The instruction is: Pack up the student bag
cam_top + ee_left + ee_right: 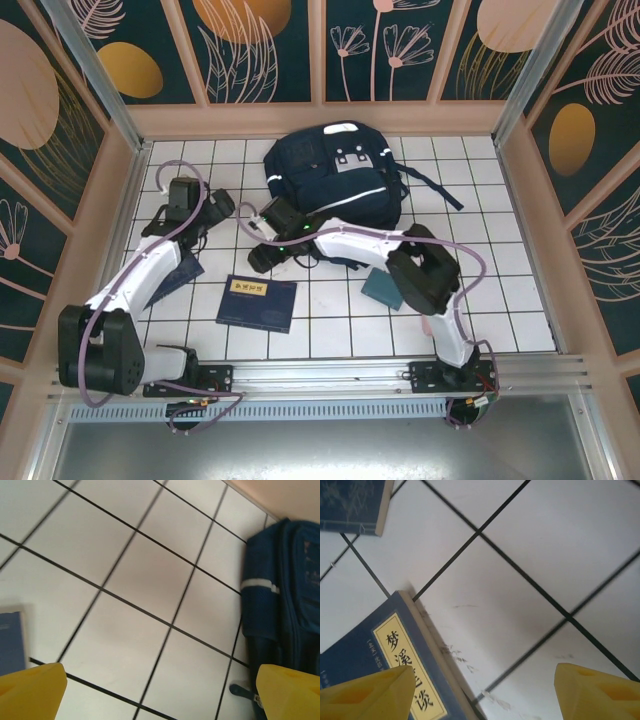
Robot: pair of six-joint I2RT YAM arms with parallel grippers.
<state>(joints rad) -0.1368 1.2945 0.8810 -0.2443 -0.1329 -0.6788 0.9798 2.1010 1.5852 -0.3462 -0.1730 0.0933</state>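
At the back middle of the tiled bench point(500, 300), lying flat: the bag point(335, 180). Just left of it, over bare tile, left fingers point(224, 207), spread wide, holding nothing. Right fingers point(262, 255) near the bag's front left corner, likewise apart and empty, above the top edge of a navy book point(257, 302) with yellow label. Second book point(180, 272) partly under the left arm; flat teal item point(383, 287) beside the right arm

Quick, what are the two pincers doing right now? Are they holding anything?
Left pincer: open, holding nothing.
Right pincer: open, holding nothing.
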